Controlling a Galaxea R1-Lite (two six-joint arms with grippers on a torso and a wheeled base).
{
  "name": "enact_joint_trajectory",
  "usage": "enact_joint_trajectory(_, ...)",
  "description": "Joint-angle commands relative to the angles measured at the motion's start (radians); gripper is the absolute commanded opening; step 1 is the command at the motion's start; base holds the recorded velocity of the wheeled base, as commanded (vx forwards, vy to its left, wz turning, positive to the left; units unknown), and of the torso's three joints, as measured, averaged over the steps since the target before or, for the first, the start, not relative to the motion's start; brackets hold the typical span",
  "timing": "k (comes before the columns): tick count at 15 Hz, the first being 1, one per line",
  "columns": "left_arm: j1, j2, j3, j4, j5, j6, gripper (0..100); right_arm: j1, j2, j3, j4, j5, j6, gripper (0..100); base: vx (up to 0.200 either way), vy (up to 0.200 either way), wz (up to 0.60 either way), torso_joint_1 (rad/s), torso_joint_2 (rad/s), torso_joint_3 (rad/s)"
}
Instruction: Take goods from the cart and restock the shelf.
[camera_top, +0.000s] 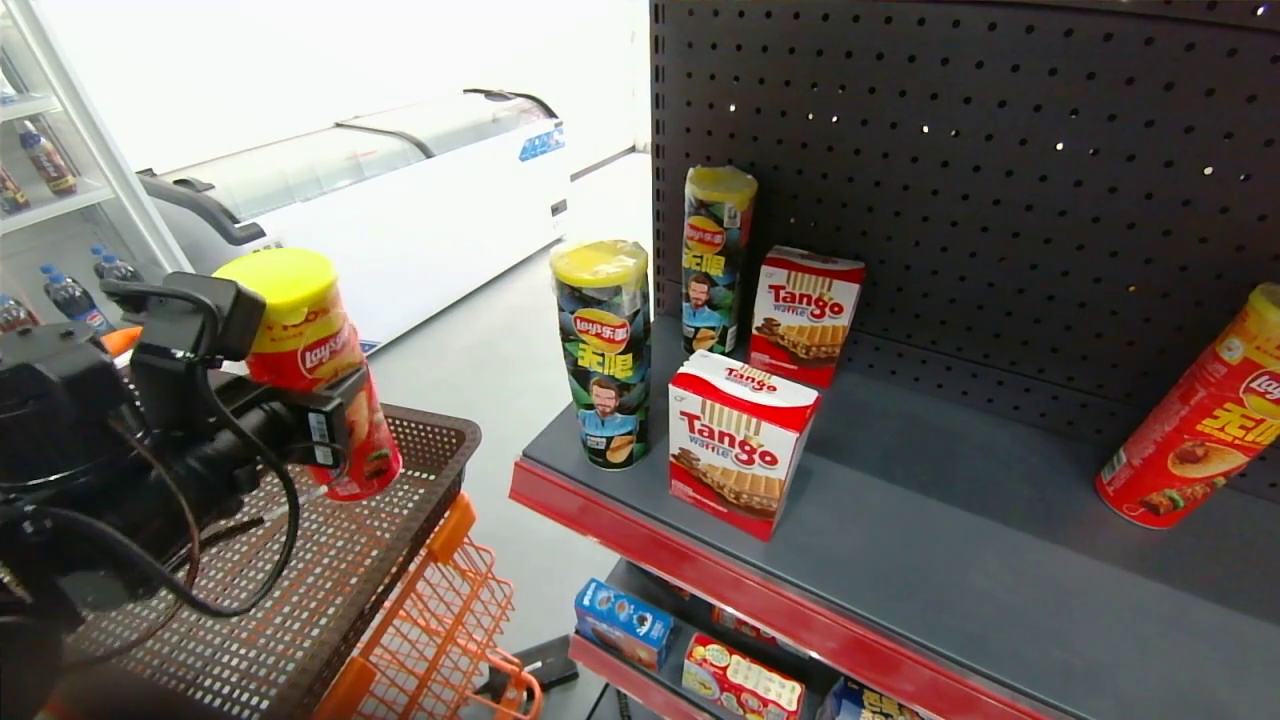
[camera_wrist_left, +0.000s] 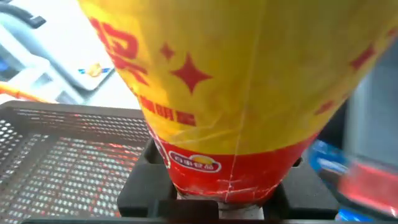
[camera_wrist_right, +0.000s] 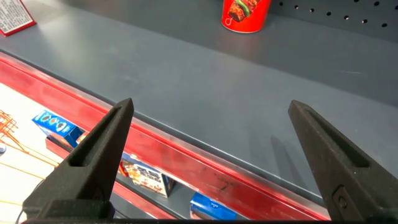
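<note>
My left gripper (camera_top: 335, 420) is shut on a red chip can with a yellow lid (camera_top: 315, 365), held upright above the brown cart basket (camera_top: 400, 540). The left wrist view has the same chip can (camera_wrist_left: 230, 112) clamped between my fingers (camera_wrist_left: 140, 190) over the cart basket's mesh (camera_wrist_left: 68, 162). The grey shelf (camera_top: 950, 520) stands to the right with bare room in its middle. My right gripper (camera_wrist_right: 211, 155) is open above the shelf's front edge (camera_wrist_right: 186, 149). A red chip can (camera_wrist_right: 245, 14) stands at the shelf's back.
On the shelf stand two dark chip cans (camera_top: 603, 355) (camera_top: 716, 258), two wafer boxes (camera_top: 738, 440) (camera_top: 805, 315) and a red can (camera_top: 1195, 420). A lower shelf holds boxed goods (camera_top: 625, 622). An orange cart frame (camera_top: 440, 630) and a white freezer (camera_top: 400, 200) are at the left.
</note>
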Motion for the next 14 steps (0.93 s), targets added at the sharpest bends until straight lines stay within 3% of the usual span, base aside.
enact_joint_trajectory(1, -0.123, -0.216, 0.153, 0.037, -0.014, -0.03, 0, 0.0, 0.0, 0.0, 0.0, 0.0, -0.001, 100, 0.0, 0.0, 0.0, 0.0, 0.0, 0.0)
enact_joint_trajectory(2, -0.154, -0.234, 0.174, 0.037, -0.022, -0.057, 0, 0.0, 0.002, 0.0, 0.0, 0.0, -0.001, 100, 0.0, 0.0, 0.0, 0.0, 0.0, 0.0)
enact_joint_trajectory(4, -0.198, -0.254, 0.183, 0.037, -0.075, -0.068, 0, 0.0, 0.0, 0.0, 0.0, 0.0, -0.001, 100, 0.0, 0.0, 0.0, 0.0, 0.0, 0.0)
enact_joint_trajectory(7, -0.221, -0.294, 0.213, 0.041, -0.262, -0.08, 0, 0.0, 0.0, 0.0, 0.0, 0.0, -0.001, 100, 0.0, 0.0, 0.0, 0.0, 0.0, 0.0)
enact_joint_trajectory(10, -0.232, -0.277, 0.22, 0.035, -0.276, -0.065, 0, 0.0, 0.0, 0.0, 0.0, 0.0, -0.001, 100, 0.0, 0.0, 0.0, 0.0, 0.0, 0.0)
enact_joint_trajectory(11, -0.278, -0.273, 0.211, 0.035, -0.273, -0.053, 0, 0.0, 0.0, 0.0, 0.0, 0.0, -0.001, 100, 0.0, 0.0, 0.0, 0.0, 0.0, 0.0)
enact_joint_trajectory(14, -0.287, -0.251, 0.199, 0.034, -0.278, -0.053, 0, 0.0, 0.0, 0.0, 0.0, 0.0, -0.001, 100, 0.0, 0.0, 0.0, 0.0, 0.0, 0.0)
